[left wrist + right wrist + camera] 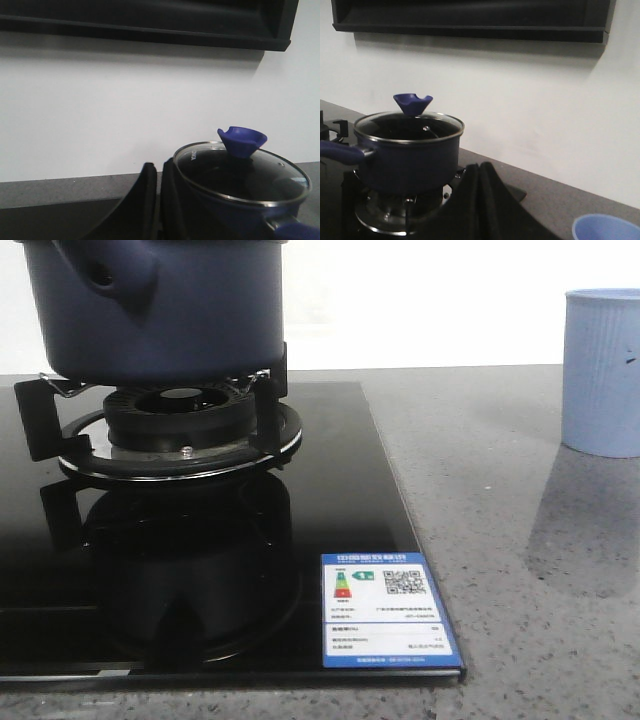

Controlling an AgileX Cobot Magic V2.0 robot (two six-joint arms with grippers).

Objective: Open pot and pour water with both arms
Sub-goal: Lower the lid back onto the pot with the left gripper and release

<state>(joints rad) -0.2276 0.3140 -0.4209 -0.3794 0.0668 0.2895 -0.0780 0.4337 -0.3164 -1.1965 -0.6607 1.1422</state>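
The dark navy pot stands on the gas burner at the back left; only its lower body and stubby side knob show in the front view. In the left wrist view the pot carries a glass lid with a blue knob, just beside my left gripper, which is shut and holds nothing. In the right wrist view the pot, its lid and its blue handle sit beyond my right gripper, also shut on nothing. Neither gripper shows in the front view.
A light blue ribbed cup stands on the grey counter at the right, and the cup also shows near my right gripper. The black glass hob has a blue label at its front corner. A white wall and a dark shelf lie behind.
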